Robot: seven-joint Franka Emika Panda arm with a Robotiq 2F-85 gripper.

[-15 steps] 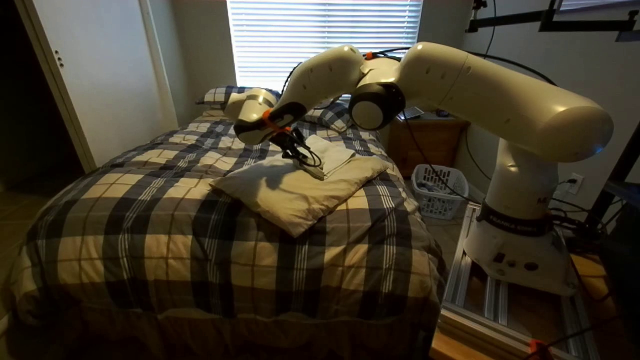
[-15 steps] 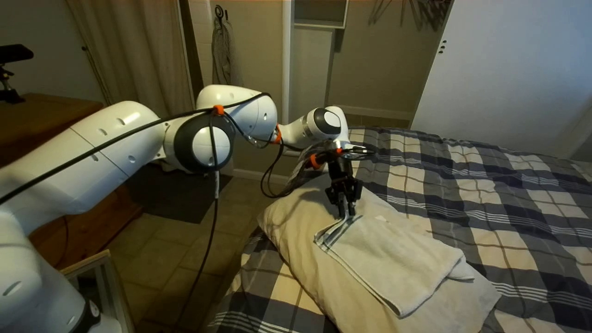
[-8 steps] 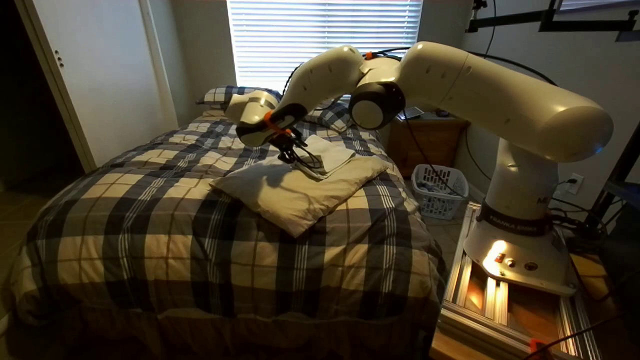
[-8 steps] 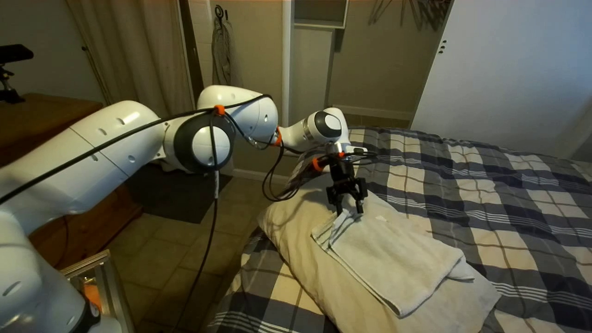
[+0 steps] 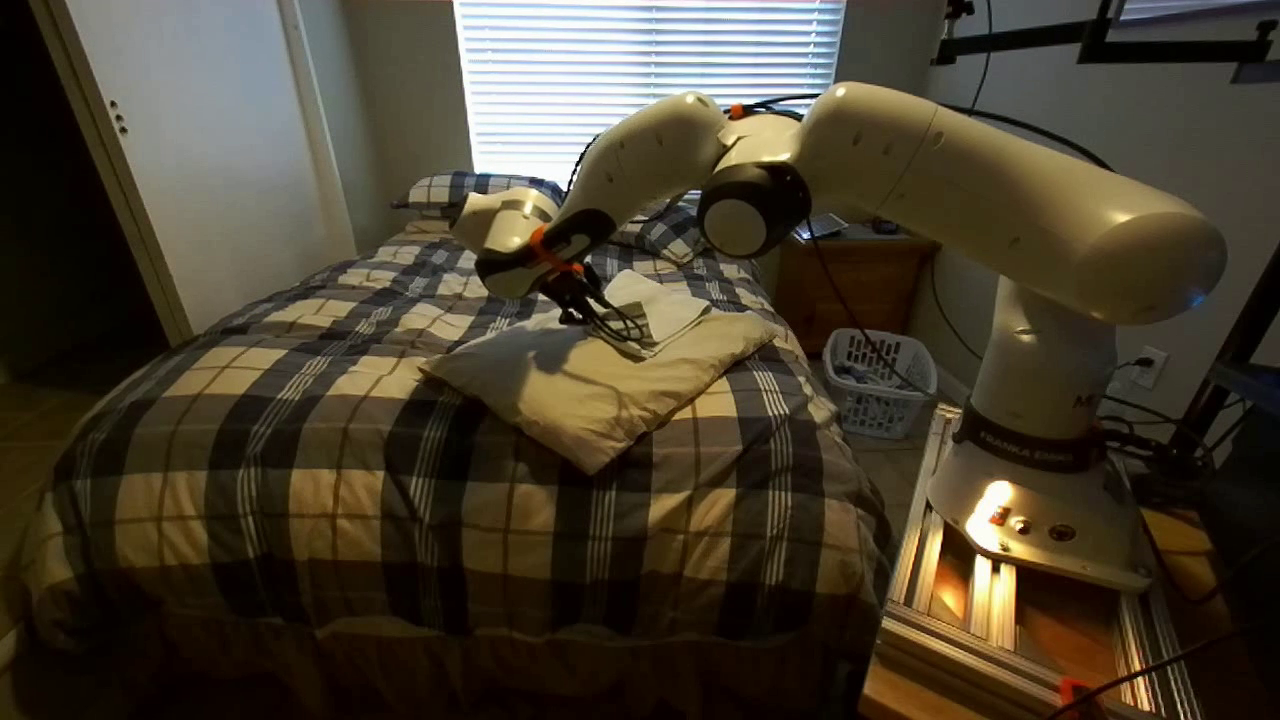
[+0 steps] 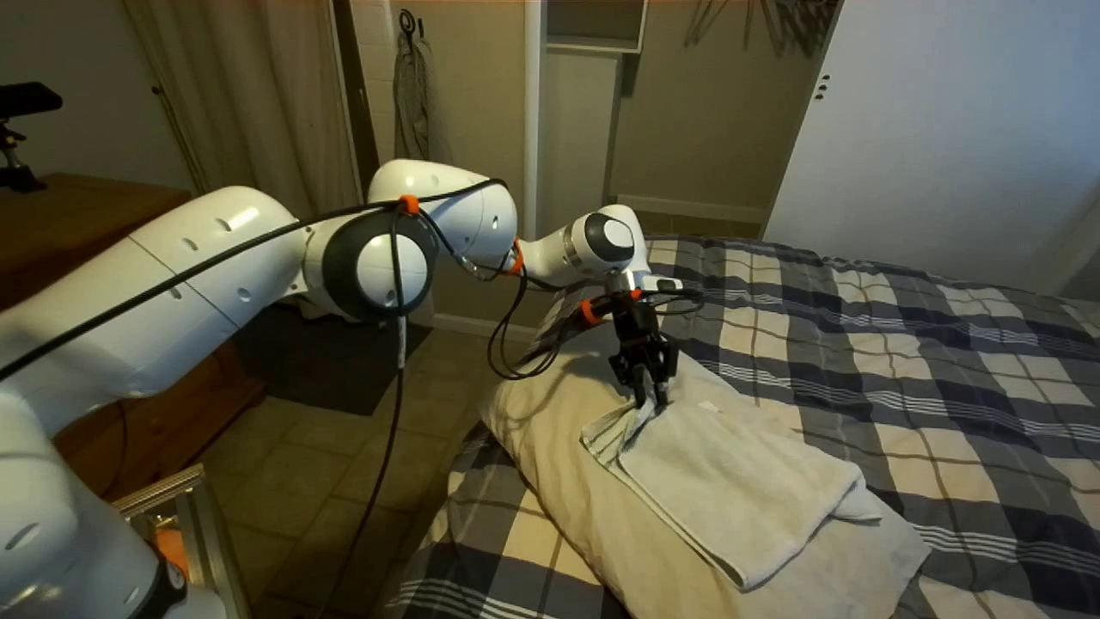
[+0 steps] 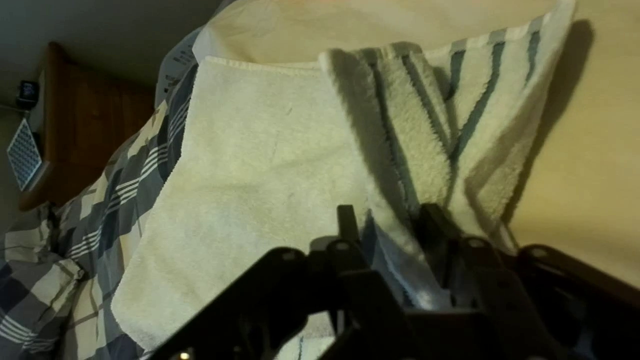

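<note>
1. Right up close we have the gripper (image 7: pixel 390 212), angled downward, its black fingers (image 7: pixel 347 225) standing apart with a fold of cloth running between them! The fold touches the finger on the right of the wrist view, but we can't tell whether the pair is clamped on it.
2. That cloth belongs to the towel (image 7: pixel 260 175), white with dark stripes along one end. We see the striped end bunched up at the fingers, while the rest lies folded and fairly flat.
3. Under it we've got a cream pillow (image 5: pixel 540 400), with the towel resting on top.
4. Below that spreads the plaid-covered bed (image 5: pixel 330 470), and we watch the white arm (image 5: pixel 960 170) stretch over it from its base (image 5: pixel 1040 520) alongside.
5. Just beside the mattress edge, we spot a white laundry basket (image 5: pixel 880 408), something bluish inside.
6. Farther back, there's a wooden nightstand (image 5: pixel 850 285) carrying a flat thing (image 5: pixel 820 228) and a small dark one.
7. At the far end, we find plaid pillows (image 5: pixel 660 237) below bright window blinds (image 5: pixel 640 60).
</note>
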